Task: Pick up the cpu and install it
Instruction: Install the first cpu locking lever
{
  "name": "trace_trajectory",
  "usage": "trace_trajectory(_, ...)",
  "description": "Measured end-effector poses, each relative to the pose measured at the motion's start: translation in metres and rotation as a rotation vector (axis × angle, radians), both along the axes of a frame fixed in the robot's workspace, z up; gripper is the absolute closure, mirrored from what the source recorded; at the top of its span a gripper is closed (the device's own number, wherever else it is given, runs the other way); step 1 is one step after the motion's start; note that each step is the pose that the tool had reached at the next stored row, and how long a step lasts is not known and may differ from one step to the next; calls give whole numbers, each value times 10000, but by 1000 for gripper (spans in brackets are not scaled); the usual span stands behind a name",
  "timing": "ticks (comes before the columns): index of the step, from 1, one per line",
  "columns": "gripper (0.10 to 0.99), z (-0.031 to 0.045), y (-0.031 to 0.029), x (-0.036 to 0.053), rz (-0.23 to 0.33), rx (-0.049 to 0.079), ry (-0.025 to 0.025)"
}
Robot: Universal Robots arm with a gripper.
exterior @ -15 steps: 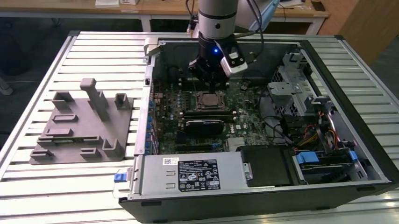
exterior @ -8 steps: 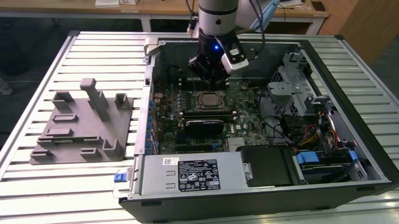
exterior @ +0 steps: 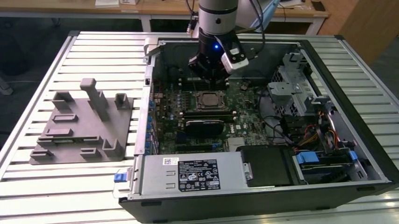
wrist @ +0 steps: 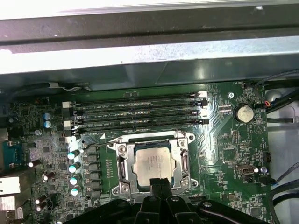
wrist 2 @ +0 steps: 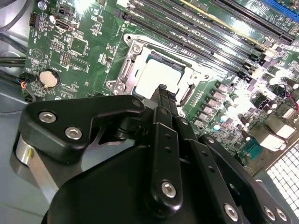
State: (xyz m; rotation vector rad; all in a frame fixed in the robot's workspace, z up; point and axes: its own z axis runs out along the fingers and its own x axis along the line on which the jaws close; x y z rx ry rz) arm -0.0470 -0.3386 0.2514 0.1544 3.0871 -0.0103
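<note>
We see the cpu (wrist: 154, 163) lying flat in its socket on the motherboard (wrist: 233, 140), pale metal top upward, inside the open computer case (exterior: 249, 204). The end effector (wrist: 159, 181) hangs just over the chip's edge, its fingers drawn together with nothing between them. We judge the chip light, thin and stiff, its smooth lid slippery and its underside contacts fragile, so opposite side edges are the place to grip, kept level. A grey fixture (exterior: 81, 126) stands on the tabletop (exterior: 62, 191) at the exterior view's left.

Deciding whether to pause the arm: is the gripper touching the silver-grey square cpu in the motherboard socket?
Cannot tell. In the first wrist view the gripper overlaps the silver-grey square cpu at its edge, hiding any gap or contact.
</note>
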Motion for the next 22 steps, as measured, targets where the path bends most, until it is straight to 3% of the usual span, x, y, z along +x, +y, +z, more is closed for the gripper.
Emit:
trace_trajectory(8, 980, -1, 0, -126, -3, 0, 0)
trace_trajectory(22, 980, -3, 0, -511, -3, 0, 0)
